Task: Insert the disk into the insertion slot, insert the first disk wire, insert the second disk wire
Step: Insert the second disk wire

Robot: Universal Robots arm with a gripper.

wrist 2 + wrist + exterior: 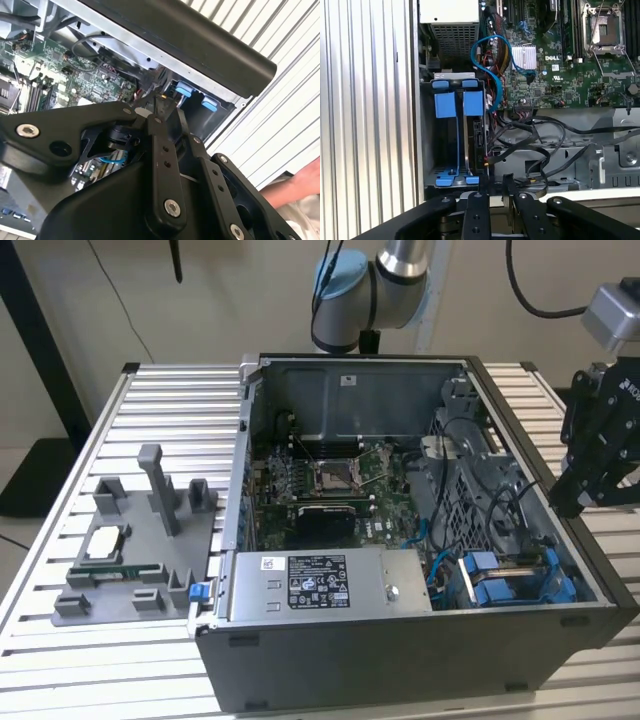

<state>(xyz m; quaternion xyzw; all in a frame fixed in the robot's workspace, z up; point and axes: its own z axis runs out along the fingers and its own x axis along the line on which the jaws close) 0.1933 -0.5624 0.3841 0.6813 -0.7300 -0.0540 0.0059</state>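
The disk stands on edge inside the insertion slot, its blue frame tabs toward the case wall. In the exterior view the disk sits in the slot at the open case's near corner on the exterior view's right. A blue wire loops from the motherboard down beside the disk; where it ends I cannot tell. Black wires lie past the bay. My gripper hangs over the case's wall on the exterior view's right, above the bay, and appears slightly open with nothing held. In both wrist views the gripper is clear of the disk.
A large grey metal box with a sticker lies along the case's near side. The motherboard fills the case floor. A grey fixture holding small parts stands on the slatted table at the exterior view's left. A person's arm rests beside the case.
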